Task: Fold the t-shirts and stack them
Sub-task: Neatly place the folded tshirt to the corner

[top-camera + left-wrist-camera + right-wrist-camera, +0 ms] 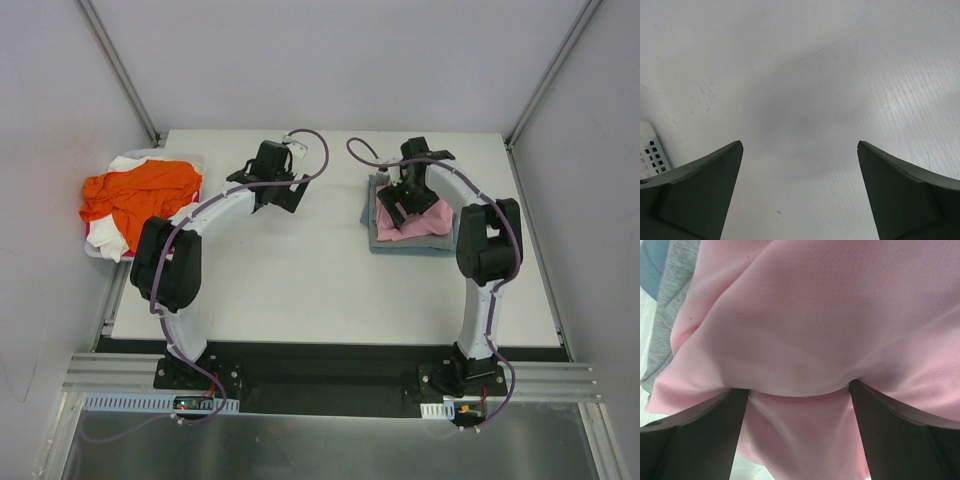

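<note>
A light pink t-shirt (428, 217) lies folded on a grey t-shirt (412, 244) and a blue one at the table's right. My right gripper (400, 207) is down on the pink one. In the right wrist view it (799, 387) stands open, both fingertips pushed into the pink cloth (815, 315), and a fold bulges between them. Grey cloth (675, 290) shows at the left edge there. An orange t-shirt (140, 190) and a white t-shirt (113, 238) lie crumpled in a heap at the far left. My left gripper (283, 193) hovers open over bare table (800, 150), holding nothing.
The heap sits in a white basket (192, 158) at the table's left edge, and its perforated corner (652, 152) shows in the left wrist view. Grey walls with metal posts (120, 70) close in the back and sides. A black rail (320, 375) carries both arm bases.
</note>
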### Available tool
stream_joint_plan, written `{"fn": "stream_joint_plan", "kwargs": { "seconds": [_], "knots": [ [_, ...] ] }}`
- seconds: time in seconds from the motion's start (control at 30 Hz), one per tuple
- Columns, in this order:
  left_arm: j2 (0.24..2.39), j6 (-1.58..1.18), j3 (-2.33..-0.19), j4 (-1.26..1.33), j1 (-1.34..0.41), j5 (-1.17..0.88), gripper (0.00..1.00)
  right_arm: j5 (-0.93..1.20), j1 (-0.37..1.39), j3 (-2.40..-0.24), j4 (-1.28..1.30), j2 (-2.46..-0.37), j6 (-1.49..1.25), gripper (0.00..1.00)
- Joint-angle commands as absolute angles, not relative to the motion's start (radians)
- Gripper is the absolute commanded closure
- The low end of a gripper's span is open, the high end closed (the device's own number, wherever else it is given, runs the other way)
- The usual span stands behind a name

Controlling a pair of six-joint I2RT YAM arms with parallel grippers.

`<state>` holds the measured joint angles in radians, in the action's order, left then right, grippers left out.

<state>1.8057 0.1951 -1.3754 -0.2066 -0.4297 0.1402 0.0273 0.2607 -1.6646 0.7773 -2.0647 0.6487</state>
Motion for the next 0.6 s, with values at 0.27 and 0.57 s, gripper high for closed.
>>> {"fn": "stream_joint_plan", "kwargs": {
  "seconds": [0.27,0.57],
  "knots": [
    [1.743,0.198,-1.365,-0.186,-0.416,0.144,0.01,0.068,0.175,-1.525,0.736,-2.045,0.706,0.12],
    [1.733,0.193,-1.364,-0.186,-0.414,0.14,0.01,0.049,0.135,-1.368,0.692,-1.948,0.721,0.12]
  ]
}}
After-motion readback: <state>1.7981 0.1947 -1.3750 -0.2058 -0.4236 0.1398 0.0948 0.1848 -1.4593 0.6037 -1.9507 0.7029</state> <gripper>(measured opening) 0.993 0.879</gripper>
